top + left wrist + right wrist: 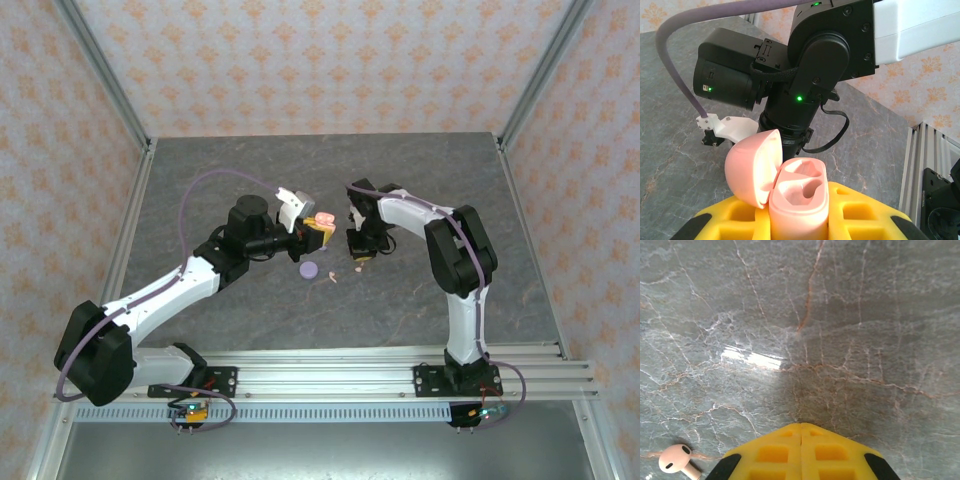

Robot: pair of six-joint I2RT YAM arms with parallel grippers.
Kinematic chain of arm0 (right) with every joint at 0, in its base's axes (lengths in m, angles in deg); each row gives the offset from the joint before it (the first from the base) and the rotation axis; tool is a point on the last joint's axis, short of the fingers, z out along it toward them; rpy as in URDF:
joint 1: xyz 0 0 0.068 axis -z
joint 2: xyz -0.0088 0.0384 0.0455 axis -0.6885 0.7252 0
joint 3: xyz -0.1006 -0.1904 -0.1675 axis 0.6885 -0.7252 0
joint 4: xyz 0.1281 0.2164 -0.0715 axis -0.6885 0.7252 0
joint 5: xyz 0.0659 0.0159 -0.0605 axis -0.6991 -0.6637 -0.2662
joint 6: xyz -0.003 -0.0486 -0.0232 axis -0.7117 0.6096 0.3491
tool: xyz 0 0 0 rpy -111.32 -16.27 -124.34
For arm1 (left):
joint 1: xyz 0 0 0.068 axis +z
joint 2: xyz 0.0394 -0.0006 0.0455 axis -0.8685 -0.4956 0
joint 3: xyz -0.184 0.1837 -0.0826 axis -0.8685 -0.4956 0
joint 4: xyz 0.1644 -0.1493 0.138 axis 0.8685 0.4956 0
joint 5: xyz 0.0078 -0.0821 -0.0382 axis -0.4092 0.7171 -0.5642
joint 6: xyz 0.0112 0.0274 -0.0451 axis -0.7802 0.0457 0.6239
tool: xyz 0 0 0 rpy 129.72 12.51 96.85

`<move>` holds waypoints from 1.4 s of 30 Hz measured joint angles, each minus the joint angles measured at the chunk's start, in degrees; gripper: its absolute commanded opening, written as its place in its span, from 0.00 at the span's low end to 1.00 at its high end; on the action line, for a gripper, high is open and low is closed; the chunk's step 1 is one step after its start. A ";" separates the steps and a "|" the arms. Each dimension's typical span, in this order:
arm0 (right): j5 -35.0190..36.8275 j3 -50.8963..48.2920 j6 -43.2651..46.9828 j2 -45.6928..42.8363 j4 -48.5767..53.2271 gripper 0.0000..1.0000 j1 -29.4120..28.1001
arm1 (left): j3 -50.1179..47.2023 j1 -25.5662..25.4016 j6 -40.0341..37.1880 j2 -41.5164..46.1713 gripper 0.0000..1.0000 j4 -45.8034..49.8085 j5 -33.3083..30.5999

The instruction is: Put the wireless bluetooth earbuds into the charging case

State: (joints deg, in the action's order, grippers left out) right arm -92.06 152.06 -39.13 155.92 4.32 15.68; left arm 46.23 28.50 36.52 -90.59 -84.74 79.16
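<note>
Clamping the pink charging case (800, 187), lid open, is the left gripper (799, 225); the right gripper (801, 434) is closed empty above the table (850, 315), a pink earbud (673, 460) nearby.

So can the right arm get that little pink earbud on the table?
Probably yes. The small pale pink plastic earbud lies on the grey marbled table close beside the right tool, with nothing between them. The tool is shut, so it must open first.
</note>
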 measured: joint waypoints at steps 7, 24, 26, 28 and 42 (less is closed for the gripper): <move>1.77 -1.86 0.50 -1.46 0.44 0.07 0.02 | 0.00 0.00 0.00 0.00 0.11 0.02 0.00; 0.15 -6.08 2.23 -4.15 2.47 0.12 0.02 | 0.00 0.00 0.02 0.07 0.11 0.02 0.00; 0.20 -6.60 2.14 -4.83 2.36 0.12 0.02 | 0.00 0.00 0.02 0.31 0.11 0.07 -0.04; 0.28 -7.34 2.14 -6.10 1.99 0.15 0.02 | 0.00 0.00 0.02 0.76 0.11 0.11 -0.17; -0.42 -10.56 2.82 -14.08 -3.85 0.40 -0.37 | 0.00 0.00 0.02 2.51 0.11 1.53 -0.85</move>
State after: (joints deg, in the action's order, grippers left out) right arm -92.47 141.50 -36.31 141.84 0.48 15.31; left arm 46.23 28.50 36.54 -88.08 -83.21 78.30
